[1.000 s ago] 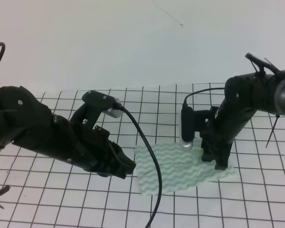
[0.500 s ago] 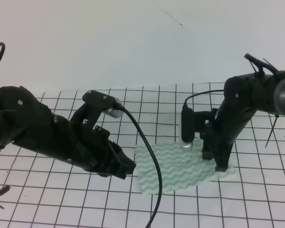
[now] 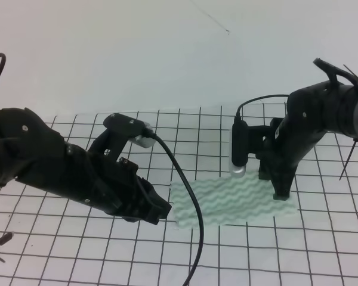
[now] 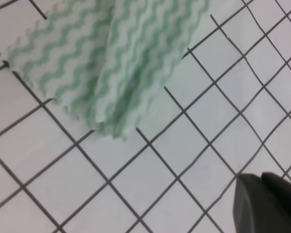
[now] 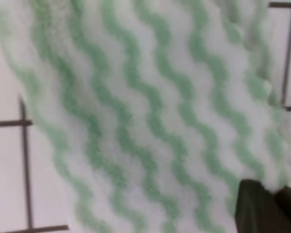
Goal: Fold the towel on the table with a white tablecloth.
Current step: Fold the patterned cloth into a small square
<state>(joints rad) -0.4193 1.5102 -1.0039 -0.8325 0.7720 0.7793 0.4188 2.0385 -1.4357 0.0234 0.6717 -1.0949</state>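
The towel (image 3: 227, 201), pale with green wavy stripes, lies on the white grid tablecloth (image 3: 77, 262) that covers the table, in the middle of the exterior view. My right gripper (image 3: 280, 194) stands on the towel's right edge and looks shut on it; the right wrist view shows the towel (image 5: 136, 111) close up, with my fingertips (image 5: 262, 208) at its corner. My left gripper (image 3: 160, 212) is shut and empty just left of the towel. In the left wrist view, the towel (image 4: 111, 63) shows a raised fold, well apart from my fingertips (image 4: 269, 204).
A black cable (image 3: 194, 208) hangs from the left arm across the towel's left edge. A small black object (image 3: 0, 243) lies at the front left. Thin black rods (image 3: 346, 164) stand at the right edge. A white wall rises behind the table.
My right gripper has moved back and slightly right, drawing the towel's front right part with it; the towel now looks shorter front to back. The left arm has not moved.
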